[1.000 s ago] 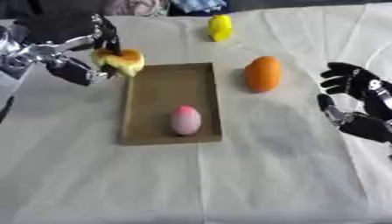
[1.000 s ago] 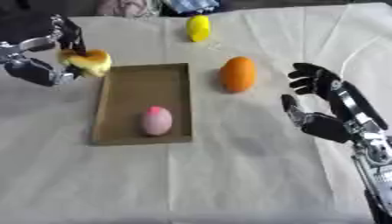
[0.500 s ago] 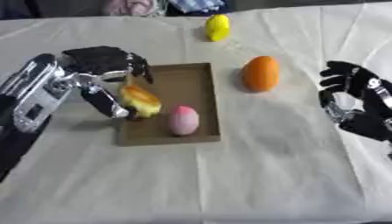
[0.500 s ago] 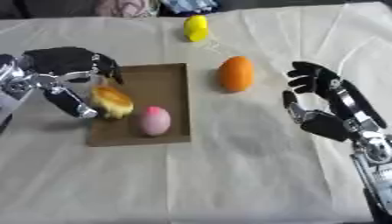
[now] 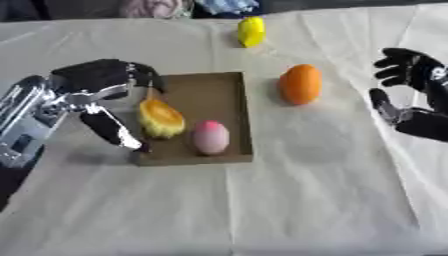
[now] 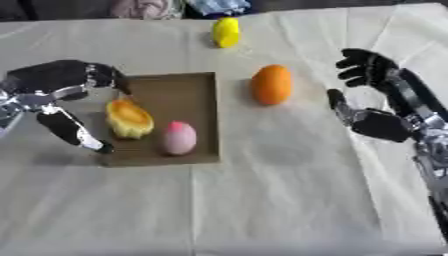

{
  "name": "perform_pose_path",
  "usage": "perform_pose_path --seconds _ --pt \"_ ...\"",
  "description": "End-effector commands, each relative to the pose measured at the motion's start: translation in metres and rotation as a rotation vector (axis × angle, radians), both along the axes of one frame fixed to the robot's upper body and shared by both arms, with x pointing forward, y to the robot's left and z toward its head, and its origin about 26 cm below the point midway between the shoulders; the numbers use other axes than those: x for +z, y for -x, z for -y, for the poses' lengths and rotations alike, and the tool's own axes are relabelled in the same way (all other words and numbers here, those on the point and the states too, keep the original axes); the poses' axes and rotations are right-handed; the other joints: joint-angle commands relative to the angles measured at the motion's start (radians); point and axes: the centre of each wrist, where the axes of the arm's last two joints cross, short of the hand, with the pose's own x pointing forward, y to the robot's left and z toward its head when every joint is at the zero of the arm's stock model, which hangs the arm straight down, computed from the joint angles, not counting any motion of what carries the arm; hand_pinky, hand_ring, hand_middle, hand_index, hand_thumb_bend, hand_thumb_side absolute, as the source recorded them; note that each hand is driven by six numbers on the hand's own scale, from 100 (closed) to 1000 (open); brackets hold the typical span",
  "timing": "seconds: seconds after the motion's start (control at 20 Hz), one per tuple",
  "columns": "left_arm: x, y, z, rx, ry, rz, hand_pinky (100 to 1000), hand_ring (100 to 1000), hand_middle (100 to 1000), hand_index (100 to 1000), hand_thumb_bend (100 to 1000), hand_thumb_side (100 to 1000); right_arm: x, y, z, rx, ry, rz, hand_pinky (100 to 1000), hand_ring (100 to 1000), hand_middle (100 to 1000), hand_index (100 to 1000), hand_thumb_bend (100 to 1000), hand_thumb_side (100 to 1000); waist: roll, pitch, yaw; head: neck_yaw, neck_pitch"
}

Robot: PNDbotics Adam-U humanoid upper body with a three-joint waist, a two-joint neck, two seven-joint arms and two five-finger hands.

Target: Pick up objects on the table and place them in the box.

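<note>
Left robot hand [image 5: 101,85] has opened, yellow object [image 5: 161,118] now in box [image 5: 227,86].

Left hand [image 5: 96,85] brought yellow pastry [image 5: 161,117] into box [image 5: 223,85]; now beside pink egg [image 5: 211,137].

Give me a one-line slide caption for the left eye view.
Left hand open beside a yellow pastry lying in the box by a pink egg; orange waits on the table.
</note>
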Motion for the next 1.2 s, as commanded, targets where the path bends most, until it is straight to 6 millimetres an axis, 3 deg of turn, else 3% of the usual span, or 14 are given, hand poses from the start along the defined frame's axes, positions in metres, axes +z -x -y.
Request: perform_pose_path --seconds 0.05,0.5,0.8,1.2 --pt "0.023 0.011 -0.004 0.005 0.154 0.088 772 737 770 821 669 482 0.024 -0.006 0.011 -0.001 0.123 0.022 756 779 787 920 194 222 -0.010 -0.024 0.007 -0.008 0.005" --pt "0.013 0.021 -0.005 0.055 0.500 0.092 745 693 736 791 630 468 0.046 -0.037 0.007 0.051 0.389 -0.027 774 806 827 938 266 210 -0.010 -0.020 0.038 -0.029 0.005" --pt "-0.008 0.025 -0.006 0.086 0.700 -0.004 732 673 721 785 613 478 0.044 -0.054 0.001 0.096 0.564 -0.068 790 823 837 942 314 202 -0.009 -0.018 0.056 -0.040 0.005" --pt "-0.028 0.030 -0.006 0.126 0.841 -0.093 730 665 713 784 606 501 0.031 -0.073 -0.003 0.106 0.681 -0.147 798 832 844 945 282 194 -0.007 -0.017 0.067 -0.048 0.005"
